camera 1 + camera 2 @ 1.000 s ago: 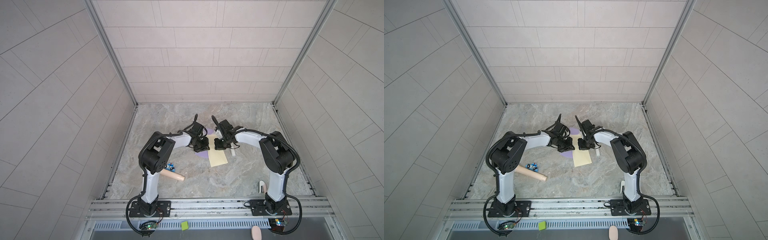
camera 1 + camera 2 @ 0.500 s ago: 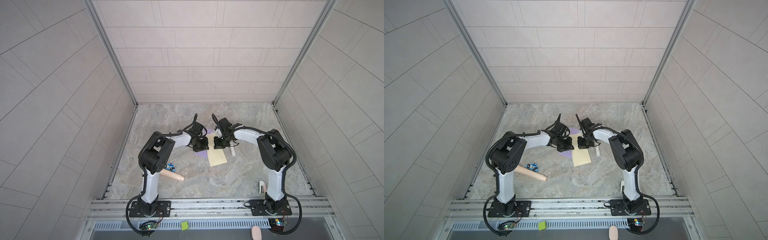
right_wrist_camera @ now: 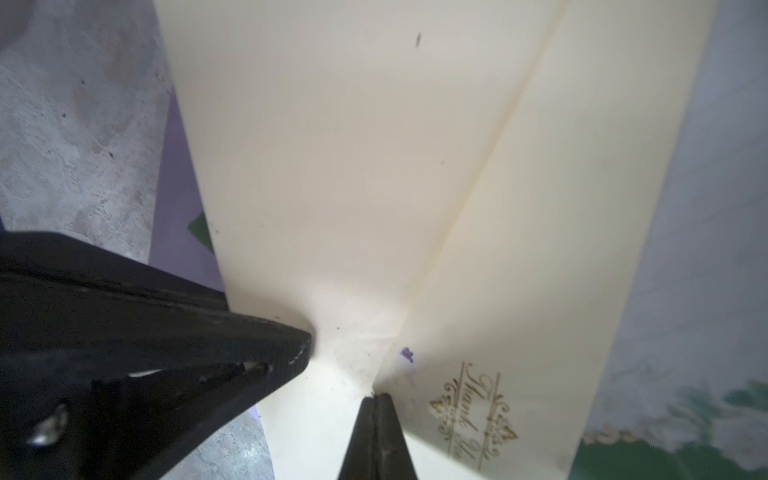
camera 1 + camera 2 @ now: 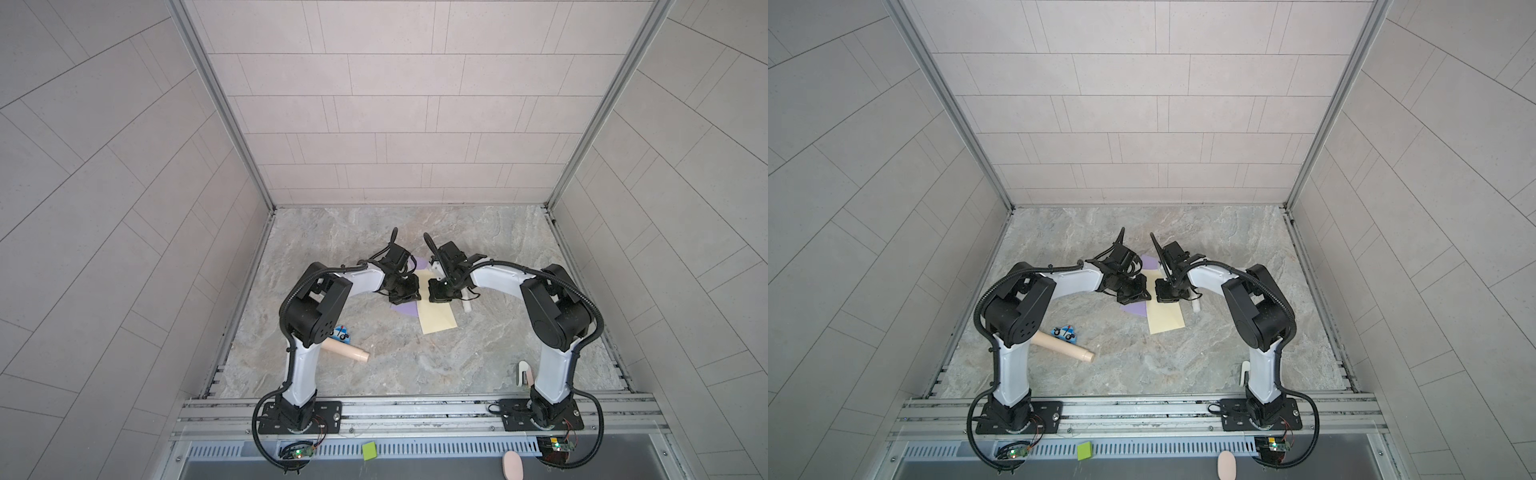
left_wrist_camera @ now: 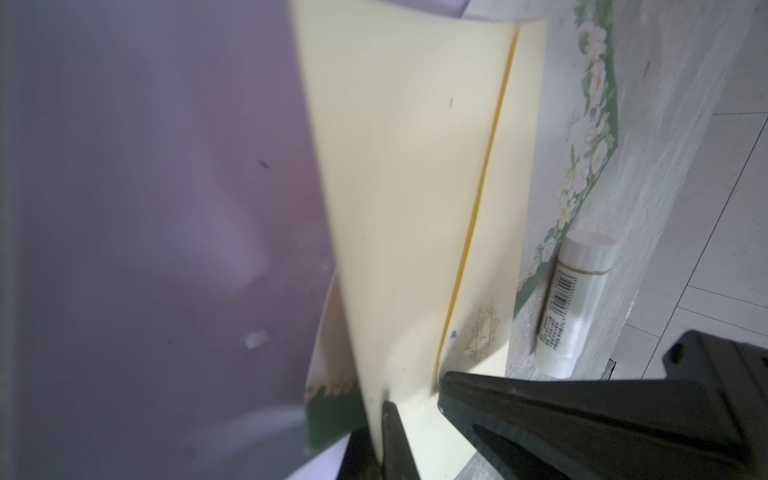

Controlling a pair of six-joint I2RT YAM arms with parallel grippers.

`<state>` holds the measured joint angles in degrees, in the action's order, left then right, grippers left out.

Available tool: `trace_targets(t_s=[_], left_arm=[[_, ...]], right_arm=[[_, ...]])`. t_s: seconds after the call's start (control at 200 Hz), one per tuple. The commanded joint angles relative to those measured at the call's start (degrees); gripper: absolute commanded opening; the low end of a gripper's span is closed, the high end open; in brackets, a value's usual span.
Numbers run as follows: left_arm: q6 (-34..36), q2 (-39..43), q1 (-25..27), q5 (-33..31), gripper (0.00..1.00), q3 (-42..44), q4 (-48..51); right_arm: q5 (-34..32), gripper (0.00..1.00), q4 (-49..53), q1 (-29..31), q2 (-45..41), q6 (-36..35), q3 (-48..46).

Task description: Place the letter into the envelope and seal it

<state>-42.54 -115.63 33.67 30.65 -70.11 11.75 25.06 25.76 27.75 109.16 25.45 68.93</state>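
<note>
- Your left gripper point(image 5: 411, 399) is clenched on one edge of the cream letter point(image 5: 407, 187). The sheet rises from between its fingers, lifted and bowed.
- Your right gripper point(image 3: 340, 374) is pinched tight on the same letter. The paper puckers at the grip, just beside the gold "Thank" lettering.
- In both top views the two grippers face each other, nearly tip to tip, over the middle of the desk point(image 4: 415, 374). A strip of the letter shows between them.
- The letter runs lengthwise from the back edge towards the front edge. Its front end lies flat on the desk.
- The purple envelope point(image 4: 405, 308) lies under the letter. It shows on the side towards the left edge and a little towards the back edge.
- A green flowered border point(image 5: 598, 124) shows between the letter and the glue stick point(image 4: 467, 305). You cannot tell what it belongs to.
- The white glue stick lies just beside the letter, towards the right edge.
- Towards the front-left corner, a blue toy car point(image 4: 1065, 333) sits just beside a wooden peg point(image 4: 1061, 347).
- A small white object point(image 4: 523, 372) stands near the front edge, by the right arm's base.
</note>
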Motion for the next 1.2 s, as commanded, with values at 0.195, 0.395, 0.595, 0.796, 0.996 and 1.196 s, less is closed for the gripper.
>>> trace_targets(t_s=[0.195, 0.395, 0.595, 0.796, 0.996, 1.196], left_arm=[[0.7, -2.3, 0.7, -1.8, 0.00, 0.4, 3.6], [0.7, -2.3, 0.7, -1.7, 0.00, 0.5, 3.6], [0.7, -2.3, 0.7, -1.5, 0.00, 0.5, 3.5], [0.7, -2.3, 0.8, -1.4, 0.00, 0.5, 3.5], [0.7, -2.3, 0.8, -1.4, 0.00, 0.4, 3.5], [0.7, -2.2, 0.8, -1.6, 0.00, 0.7, 3.6]], right_arm=[[-6.2, 0.02, 2.8, -0.8, 1.8, 0.7, -1.9], [-0.5, 0.03, -1.7, -1.0, -2.7, 0.0, -1.3], [0.7, 0.03, -3.3, -1.3, -5.8, 0.8, 0.2], [-0.1, 0.03, -2.8, -1.5, -3.0, 1.2, 0.0], [1.5, 0.03, -3.8, -1.5, 2.1, 2.2, -0.7], [-1.5, 0.03, -0.4, -1.5, 4.1, 1.7, -1.8]])
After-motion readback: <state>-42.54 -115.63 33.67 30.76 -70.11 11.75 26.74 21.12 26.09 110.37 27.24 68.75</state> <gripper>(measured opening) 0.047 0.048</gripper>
